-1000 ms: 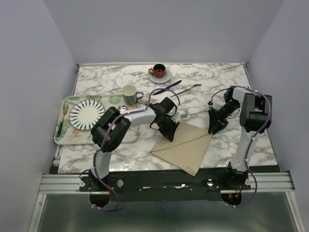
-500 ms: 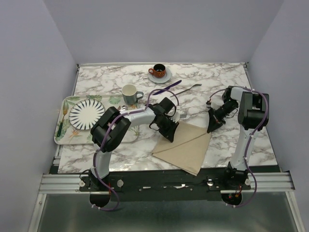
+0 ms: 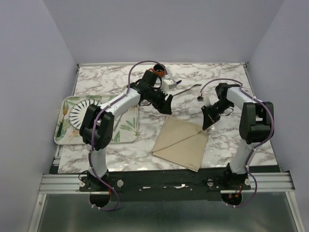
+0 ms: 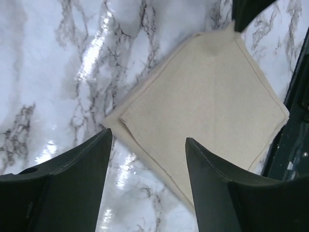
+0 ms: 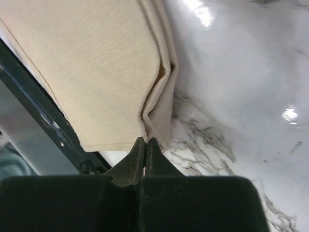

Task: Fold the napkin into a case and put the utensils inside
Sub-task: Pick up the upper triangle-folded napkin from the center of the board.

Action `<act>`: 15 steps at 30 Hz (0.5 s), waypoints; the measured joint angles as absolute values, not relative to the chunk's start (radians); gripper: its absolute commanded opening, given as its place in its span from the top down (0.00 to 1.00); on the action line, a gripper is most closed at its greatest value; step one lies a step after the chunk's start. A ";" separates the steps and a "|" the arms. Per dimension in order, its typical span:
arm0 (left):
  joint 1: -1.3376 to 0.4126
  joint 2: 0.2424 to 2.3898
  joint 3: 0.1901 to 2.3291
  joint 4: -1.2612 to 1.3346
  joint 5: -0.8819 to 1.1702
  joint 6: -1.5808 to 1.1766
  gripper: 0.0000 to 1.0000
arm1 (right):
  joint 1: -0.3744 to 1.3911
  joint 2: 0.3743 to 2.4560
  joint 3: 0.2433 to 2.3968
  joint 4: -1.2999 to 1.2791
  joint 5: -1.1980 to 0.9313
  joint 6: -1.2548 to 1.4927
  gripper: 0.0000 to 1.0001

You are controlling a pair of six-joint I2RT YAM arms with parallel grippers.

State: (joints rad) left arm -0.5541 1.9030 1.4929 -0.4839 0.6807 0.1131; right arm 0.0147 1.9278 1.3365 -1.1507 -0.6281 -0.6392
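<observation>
Napkin [image 3: 181, 145] lies folded on the marble table [image 3: 222, 77], at the near middle between the two arms, with a diagonal fold line across its top layer. In the right wrist view its layered edge puckers and rises into a small ridge that runs straight into the fingertips. The right gripper [image 3: 208, 123] sits at the napkin's far right corner, and its jaws are pressed together on that bunched corner [image 5: 145, 143].

The left gripper [image 3: 164, 103] hangs above the bare marble just beyond the napkin's far left side. Its fingers [image 4: 72, 179] stand wide apart with nothing between them [image 4: 147, 140], and the napkin [image 4: 207, 106] shows flat below, its near corner doubled over. The dark tip of the right gripper shows at the top edge of that view, at the cloth's far corner.

The fork [image 3: 189, 88] lies on the marble beyond the napkin, well apart from it. Only one end of the purple knife [image 3: 177, 82] shows beside the left wrist. A leaf-printed tray [image 3: 126, 131] with a striped plate [image 3: 78, 114] sits at the left.
</observation>
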 measured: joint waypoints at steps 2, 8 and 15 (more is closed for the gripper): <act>-0.540 1.921 1.530 -0.496 0.681 0.137 0.26 | 0.050 1.877 1.300 -1.127 -0.610 -0.655 0.99; -0.523 2.020 1.571 -0.551 0.694 0.215 0.24 | 0.167 1.691 1.142 -0.991 -0.500 -0.716 0.99; -0.523 2.143 1.664 -0.624 0.710 0.293 0.25 | 0.238 1.589 1.009 -0.858 -0.389 -0.790 0.99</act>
State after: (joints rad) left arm -0.5228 2.1429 1.6638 -0.6235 0.7097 0.2932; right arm 0.2382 1.5890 1.0088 -0.8581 -0.3889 -0.7902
